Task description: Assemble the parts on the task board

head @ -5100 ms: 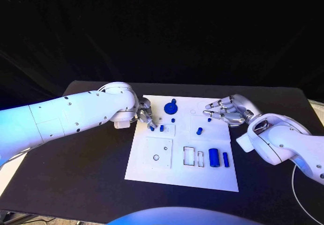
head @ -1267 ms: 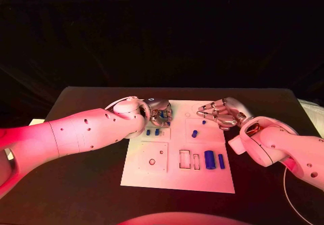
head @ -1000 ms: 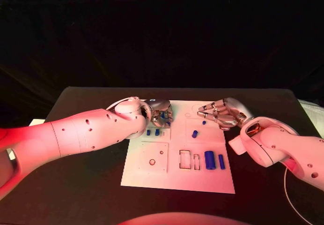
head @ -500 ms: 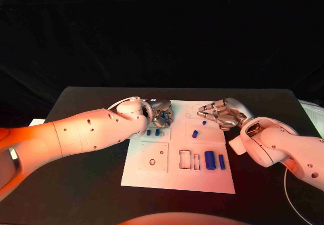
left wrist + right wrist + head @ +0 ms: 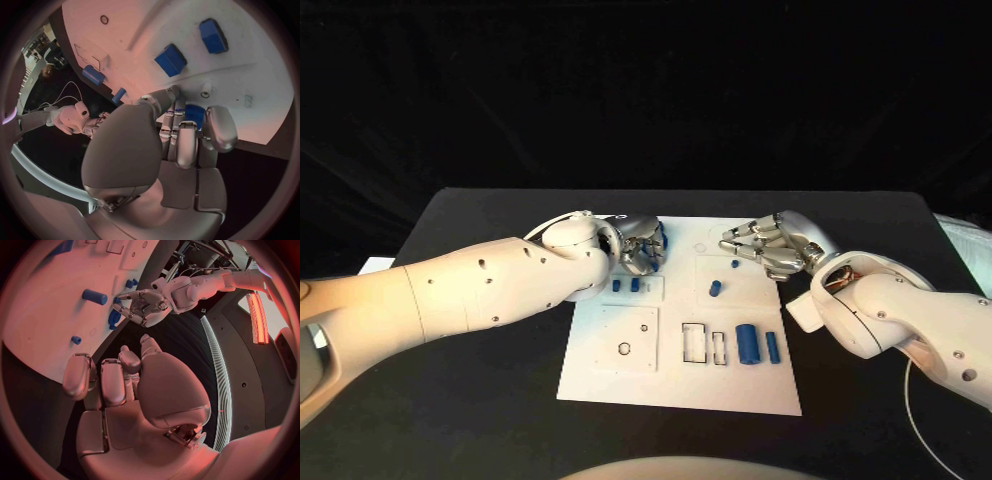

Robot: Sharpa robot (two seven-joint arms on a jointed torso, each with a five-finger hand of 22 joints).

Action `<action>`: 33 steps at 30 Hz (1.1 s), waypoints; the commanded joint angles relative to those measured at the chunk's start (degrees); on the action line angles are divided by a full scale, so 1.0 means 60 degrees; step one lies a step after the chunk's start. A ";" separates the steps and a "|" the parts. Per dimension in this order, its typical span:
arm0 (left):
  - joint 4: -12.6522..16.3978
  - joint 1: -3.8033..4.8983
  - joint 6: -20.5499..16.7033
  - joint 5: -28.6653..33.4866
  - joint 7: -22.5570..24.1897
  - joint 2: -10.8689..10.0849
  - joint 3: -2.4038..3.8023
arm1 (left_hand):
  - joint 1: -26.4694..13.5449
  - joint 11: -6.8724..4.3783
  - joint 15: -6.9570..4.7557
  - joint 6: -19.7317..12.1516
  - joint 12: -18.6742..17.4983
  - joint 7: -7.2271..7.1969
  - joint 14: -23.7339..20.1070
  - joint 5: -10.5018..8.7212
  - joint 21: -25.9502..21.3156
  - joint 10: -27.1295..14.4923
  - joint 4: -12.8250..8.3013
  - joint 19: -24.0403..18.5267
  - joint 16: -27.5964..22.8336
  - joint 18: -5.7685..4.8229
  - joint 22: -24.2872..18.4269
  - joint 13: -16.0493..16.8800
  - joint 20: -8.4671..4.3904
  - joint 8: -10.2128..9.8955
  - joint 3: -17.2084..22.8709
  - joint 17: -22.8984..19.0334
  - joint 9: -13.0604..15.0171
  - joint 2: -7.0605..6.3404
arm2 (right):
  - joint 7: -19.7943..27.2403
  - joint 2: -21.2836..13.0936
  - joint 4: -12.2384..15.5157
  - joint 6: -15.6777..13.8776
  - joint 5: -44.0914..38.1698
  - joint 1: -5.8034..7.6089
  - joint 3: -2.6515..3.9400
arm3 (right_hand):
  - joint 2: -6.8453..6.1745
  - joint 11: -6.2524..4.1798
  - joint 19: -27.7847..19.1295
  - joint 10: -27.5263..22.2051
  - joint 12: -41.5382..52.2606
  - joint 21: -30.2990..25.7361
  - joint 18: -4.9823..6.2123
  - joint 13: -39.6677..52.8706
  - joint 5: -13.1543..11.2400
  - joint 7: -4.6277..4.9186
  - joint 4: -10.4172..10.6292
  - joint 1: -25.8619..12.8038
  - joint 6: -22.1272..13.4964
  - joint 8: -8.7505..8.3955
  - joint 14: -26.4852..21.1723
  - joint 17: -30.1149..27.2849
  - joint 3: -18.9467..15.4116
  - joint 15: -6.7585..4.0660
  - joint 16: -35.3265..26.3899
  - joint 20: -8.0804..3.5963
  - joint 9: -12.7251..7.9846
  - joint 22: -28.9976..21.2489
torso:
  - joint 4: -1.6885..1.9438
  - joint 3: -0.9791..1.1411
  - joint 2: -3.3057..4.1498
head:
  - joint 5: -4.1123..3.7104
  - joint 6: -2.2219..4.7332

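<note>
The white task board (image 5: 678,375) lies in the middle of the black table. My left hand (image 5: 640,250) is at the board's far left, fingers curled at a small blue piece in front of a blue round part (image 5: 661,240), whose blue shows between the fingers (image 5: 193,113) in the left wrist view and under the left hand (image 5: 144,305) in the right wrist view. Whether the small piece is off the board I cannot tell. My right hand (image 5: 769,245) hovers at the board's far right edge, fingers curled in on nothing. Two small blue blocks (image 5: 625,285) lie just in front of the left hand.
On the board lie a short blue peg (image 5: 715,288), a tiny blue piece (image 5: 736,264), a blue cylinder (image 5: 747,343) and a slim blue bar (image 5: 772,345). Two empty rectangular slots (image 5: 692,342) sit beside a square plate with a hole (image 5: 626,340).
Since the earliest frame my left hand has moved over beside the blue round part. Over the last second both hands have hardly moved.
</note>
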 commanded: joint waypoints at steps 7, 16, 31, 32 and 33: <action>0.0454 -0.0005 -0.0616 0.1502 0.0262 -0.0332 0.0200 | -0.0356 -0.0052 -0.0017 0.0327 -0.0070 -0.0038 0.0389 0.0027 0.0078 0.0313 -0.0145 0.0041 0.0034 -0.0153 0.0352 0.0106 -0.0007 -0.0005 0.0124 -0.0063 0.0013 0.0006 | 0.0121 0.0011 0.0007 0.0063 0.0005 -0.0011 0.0000 | 0.0074 0.0010 -0.0076 -0.0048 -0.0017 -0.0067 0.0175 0.0003 0.0048 -0.0016 -0.0034 0.0063 -0.0064 -0.0005 0.0191 -0.0001 -0.0014 0.0007 -0.0030 0.0001 -0.0001 -0.0023 | 0.0022 0.0005 -0.0011 | 0.0052 0.0049; 0.0727 0.0013 -0.0767 0.1824 0.0301 -0.0670 0.0347 | -0.0604 -0.0082 -0.0040 0.0426 -0.0139 -0.0058 0.0382 0.0009 0.0080 0.0393 -0.0165 0.0035 0.0022 -0.0151 0.0375 0.0157 -0.0024 -0.0015 0.0052 -0.0118 0.0018 0.0024 | 0.0132 0.0007 0.0005 0.0061 0.0010 -0.0012 0.0000 | 0.0074 0.0010 -0.0076 -0.0048 -0.0017 -0.0067 0.0175 0.0003 0.0048 -0.0016 -0.0034 0.0063 -0.0064 -0.0005 0.0191 -0.0001 -0.0014 0.0007 -0.0030 0.0001 -0.0001 -0.0023 | 0.0004 0.0010 0.0004 | 0.0087 0.0067; 0.0912 0.0060 -0.0404 0.1688 0.0106 -0.1306 0.0393 | -0.0690 -0.0105 -0.0054 0.0505 -0.0174 -0.0082 0.0380 0.0011 0.0127 0.0444 -0.0184 0.0042 0.0019 -0.0160 0.0411 0.0181 -0.0031 -0.0006 0.0016 -0.0144 0.0027 0.0062 | 0.0132 -0.0032 0.0023 0.0056 0.0023 -0.0012 0.0000 | 0.0085 0.0010 -0.0070 -0.0038 -0.0003 -0.0067 0.0174 0.0010 0.0054 -0.0015 -0.0027 0.0059 -0.0062 -0.0003 0.0195 0.0006 -0.0018 0.0008 -0.0028 0.0001 0.0000 -0.0019 | 0.0006 0.0000 0.0001 | 0.0108 0.0027; 0.0903 0.0060 -0.0373 0.1616 0.0100 -0.1321 0.0393 | -0.0692 -0.0105 -0.0054 0.0507 -0.0176 -0.0083 0.0381 0.0011 0.0129 0.0445 -0.0185 0.0043 0.0021 -0.0160 0.0412 0.0182 -0.0031 -0.0005 0.0015 -0.0142 0.0027 0.0062 | 0.0132 -0.0031 0.0023 0.0057 0.0023 -0.0012 0.0000 | 0.0085 0.0010 -0.0070 -0.0038 -0.0003 -0.0067 0.0174 0.0010 0.0054 -0.0015 -0.0027 0.0059 -0.0062 -0.0003 0.0195 0.0006 -0.0018 0.0008 -0.0028 0.0001 0.0000 -0.0019 | 0.0003 -0.0002 0.0000 | 0.0114 0.0023; 0.0890 0.0060 -0.0340 0.1548 0.0095 -0.1333 0.0392 | -0.0692 -0.0105 -0.0054 0.0507 -0.0176 -0.0083 0.0381 0.0011 0.0129 0.0445 -0.0185 0.0043 0.0021 -0.0160 0.0412 0.0182 -0.0031 -0.0005 0.0015 -0.0142 0.0027 0.0062 | 0.0133 -0.0029 0.0023 0.0057 0.0024 -0.0012 0.0000 | 0.0085 0.0010 -0.0070 -0.0038 -0.0003 -0.0067 0.0174 0.0010 0.0054 -0.0015 -0.0027 0.0059 -0.0062 -0.0003 0.0195 0.0006 -0.0018 0.0008 -0.0028 0.0001 0.0000 -0.0019 | 0.0003 -0.0004 0.0002 | 0.0123 0.0018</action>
